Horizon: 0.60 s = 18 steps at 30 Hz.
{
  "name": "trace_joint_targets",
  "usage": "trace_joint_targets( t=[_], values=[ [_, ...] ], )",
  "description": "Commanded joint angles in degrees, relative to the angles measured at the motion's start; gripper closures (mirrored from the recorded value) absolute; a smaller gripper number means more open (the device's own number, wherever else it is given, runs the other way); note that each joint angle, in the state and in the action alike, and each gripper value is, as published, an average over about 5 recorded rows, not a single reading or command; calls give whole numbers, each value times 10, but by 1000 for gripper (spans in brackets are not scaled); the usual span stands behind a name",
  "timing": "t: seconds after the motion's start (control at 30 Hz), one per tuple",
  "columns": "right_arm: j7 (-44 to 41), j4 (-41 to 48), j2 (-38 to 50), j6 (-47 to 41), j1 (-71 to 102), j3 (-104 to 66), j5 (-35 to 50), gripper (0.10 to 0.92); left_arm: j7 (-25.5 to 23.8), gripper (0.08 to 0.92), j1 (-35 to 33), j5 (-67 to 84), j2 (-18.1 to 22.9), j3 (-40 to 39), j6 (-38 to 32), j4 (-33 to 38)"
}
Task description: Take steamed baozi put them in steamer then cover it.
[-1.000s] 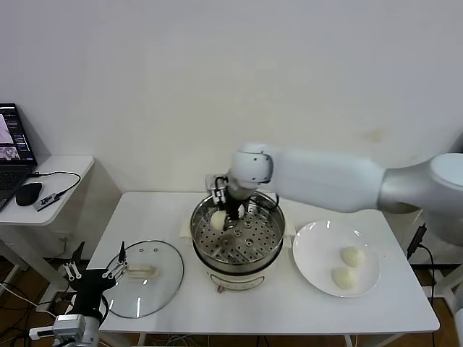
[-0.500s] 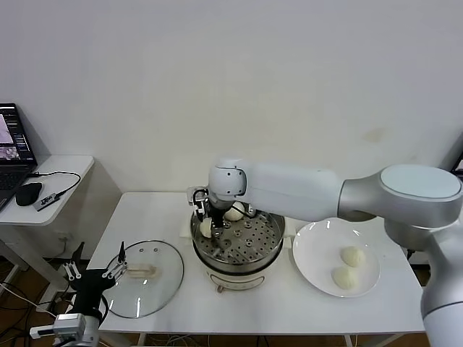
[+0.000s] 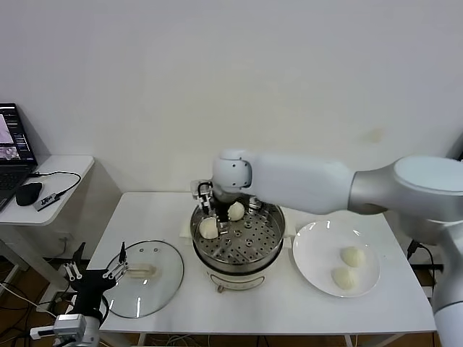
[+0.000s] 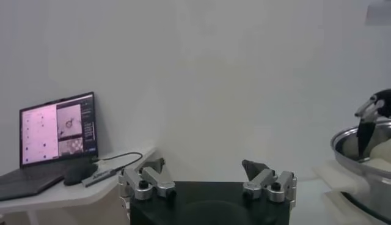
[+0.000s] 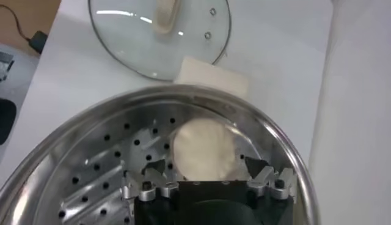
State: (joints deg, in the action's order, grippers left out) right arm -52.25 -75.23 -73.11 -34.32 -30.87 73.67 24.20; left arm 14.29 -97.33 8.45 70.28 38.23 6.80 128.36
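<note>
Right tool (image 3: pixel 210 211) wide open inside steamer (image 3: pixel 268 246), one baozi (image 5: pixel 203 150) just below it, second baozi (image 3: pixel 236 210) beside, two baozi (image 3: pixel 352 256) on plate (image 3: pixel 311 253) far off.

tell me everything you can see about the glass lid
The glass lid is round and see-through, with a thin metal rim and a cream-white oblong handle at its centre. It lies flat and handle-up on the white table, off the steamer and to its left, near the table's front left corner. In the right wrist view two small round fittings show in the glass near the handle. Neither gripper touches it; the open left gripper sits by its edge.
</note>
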Motion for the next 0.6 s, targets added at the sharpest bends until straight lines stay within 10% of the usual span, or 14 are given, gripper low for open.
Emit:
trace_joint_targets(
  t=[0.03, 0.6],
  values=[
    [-88, -81, 145, 106, -97, 9, -10, 203, 0, 177, -2, 0, -2, -1, 0, 3],
    [-132, -260, 516, 171, -63, 19, -137, 203, 0, 177, -4, -12, 1, -29, -1, 8]
  ],
)
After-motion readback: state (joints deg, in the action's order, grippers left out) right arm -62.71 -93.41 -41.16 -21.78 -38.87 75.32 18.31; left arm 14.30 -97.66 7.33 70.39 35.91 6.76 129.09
